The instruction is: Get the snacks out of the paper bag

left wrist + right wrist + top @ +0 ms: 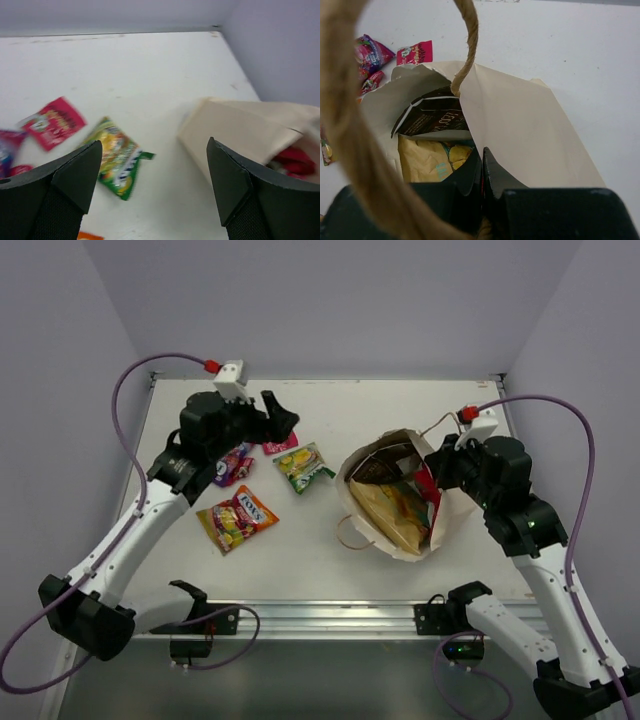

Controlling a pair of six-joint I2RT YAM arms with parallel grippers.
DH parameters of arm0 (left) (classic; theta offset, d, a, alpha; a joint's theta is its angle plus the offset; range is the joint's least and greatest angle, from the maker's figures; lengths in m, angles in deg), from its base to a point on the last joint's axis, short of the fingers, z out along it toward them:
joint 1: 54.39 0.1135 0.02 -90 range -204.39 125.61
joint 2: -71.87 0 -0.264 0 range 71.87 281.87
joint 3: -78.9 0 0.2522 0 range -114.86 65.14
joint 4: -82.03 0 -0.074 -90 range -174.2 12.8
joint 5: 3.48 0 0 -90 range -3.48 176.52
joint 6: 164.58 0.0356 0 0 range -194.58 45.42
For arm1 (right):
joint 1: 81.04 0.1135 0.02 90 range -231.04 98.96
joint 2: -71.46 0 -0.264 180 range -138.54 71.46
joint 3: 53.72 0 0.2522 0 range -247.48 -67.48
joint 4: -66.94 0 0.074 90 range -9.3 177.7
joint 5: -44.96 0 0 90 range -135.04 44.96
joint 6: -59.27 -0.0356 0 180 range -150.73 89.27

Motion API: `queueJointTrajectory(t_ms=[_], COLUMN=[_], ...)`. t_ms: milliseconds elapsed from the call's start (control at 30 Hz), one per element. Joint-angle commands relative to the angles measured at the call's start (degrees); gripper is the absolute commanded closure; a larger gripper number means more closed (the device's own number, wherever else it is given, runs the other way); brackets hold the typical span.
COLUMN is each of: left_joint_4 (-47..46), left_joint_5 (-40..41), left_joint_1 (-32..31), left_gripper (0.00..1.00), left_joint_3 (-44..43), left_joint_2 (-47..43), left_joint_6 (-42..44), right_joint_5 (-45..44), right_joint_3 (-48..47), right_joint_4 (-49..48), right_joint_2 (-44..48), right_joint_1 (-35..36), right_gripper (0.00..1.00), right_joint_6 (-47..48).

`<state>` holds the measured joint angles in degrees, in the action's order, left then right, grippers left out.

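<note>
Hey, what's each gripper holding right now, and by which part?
The left gripper is open and empty. The right gripper is shut on the paper bag, seemingly pinching the rim of its wall at the mouth.

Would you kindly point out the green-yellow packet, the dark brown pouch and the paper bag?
green-yellow packet (303, 467): top external view, middle of its face.
dark brown pouch (436, 118): right wrist view, its printed front.
paper bag (520, 135): right wrist view, its cream outer wall.
</note>
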<state>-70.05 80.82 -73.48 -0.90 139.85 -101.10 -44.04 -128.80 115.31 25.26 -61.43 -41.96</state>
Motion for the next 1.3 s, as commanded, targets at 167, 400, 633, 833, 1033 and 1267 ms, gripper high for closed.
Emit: queueJointTrajectory(t_ms=[167, 400, 633, 833, 1033, 1267], left_joint_4=[-9.75, -17.05, -22.15, -21.36, -19.17, -16.53], left_joint_5=[-4.41, -8.81, -8.89, -11.52, -14.43, -16.98], left_joint_1=[-30.11, -40.05, -44.36, -44.54, -44.54, -44.54], left_gripper=[0.12, 0.11, 0.11, 0.14, 0.22, 0.59], left_joint_3=[-5.84, -7.18, -7.43, -11.38, -16.75, -21.76], left_joint_2=[6.09, 13.48, 18.49, 25.07, 31.75, 36.34], left_joint_6=[16.56, 40.89, 57.01, 61.76, 62.64, 62.65], right_joint_5=[-0.91, -0.91, 0.76, 2.08, 2.7, 2.26], right_joint_3=[-5.92, -7.06, -6.88, -7.23, -6.97, -6.18], right_joint_4=[5.11, 6.17, 5.91, 5.56, 5.29, 5.03], right_joint_2=[-1.0, -0.39, -0.48, -0.56, -0.56, -0.48], right_joint_1=[0.6, 0.69, 0.69, 0.77, 0.77, 0.77], right_gripper=[0.96, 0.96, 0.96, 0.96, 0.96, 0.96], right_joint_6=[0.94, 1.38, 1.38, 1.38, 1.29, 1.2])
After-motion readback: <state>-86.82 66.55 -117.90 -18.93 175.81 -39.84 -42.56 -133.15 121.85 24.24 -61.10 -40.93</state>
